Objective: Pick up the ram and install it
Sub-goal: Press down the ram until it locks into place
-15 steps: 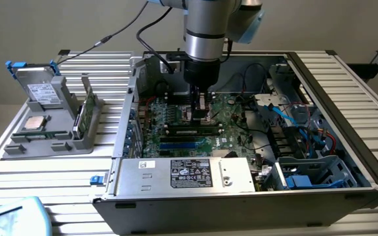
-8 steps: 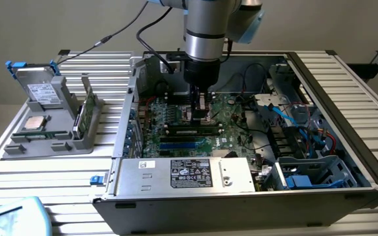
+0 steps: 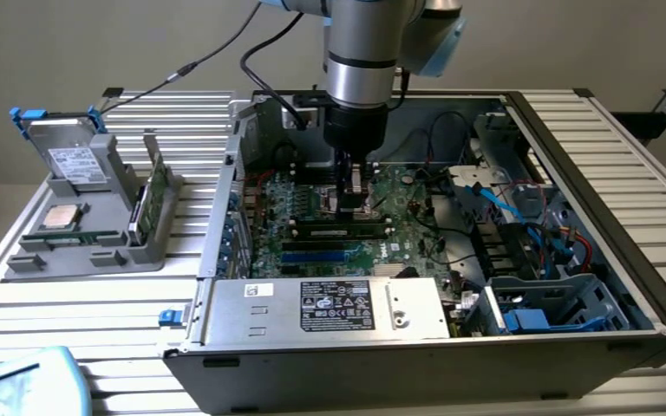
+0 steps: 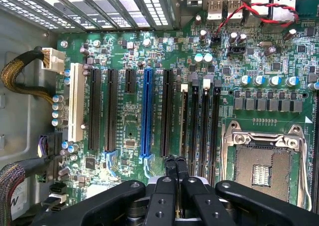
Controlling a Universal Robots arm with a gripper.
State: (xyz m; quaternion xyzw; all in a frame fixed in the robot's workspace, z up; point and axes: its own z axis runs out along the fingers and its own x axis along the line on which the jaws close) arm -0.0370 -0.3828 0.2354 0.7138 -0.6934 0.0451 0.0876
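Fingers [image 4: 175,168] shut, holding nothing, over motherboard [image 4: 149,111] RAM slots; RAM [image 3: 336,231] seated in slot.

Looks like a robotics lab bench to me

I'm seeing a ribbed aluminium-slat table [image 3: 67,321], an opened black-and-grey desktop computer case [image 3: 426,364] and a grey plastic parts holder [image 3: 79,251].

The motherboard [image 4: 129,111] is green, with one blue slot [image 4: 147,113], a white slot [image 4: 76,102] and black slots [image 4: 110,111]. The gripper [image 4: 175,168] is black. Red and black wires [image 4: 249,11] twist together. The table [image 3: 101,347] is silver, ribbed in stripes.
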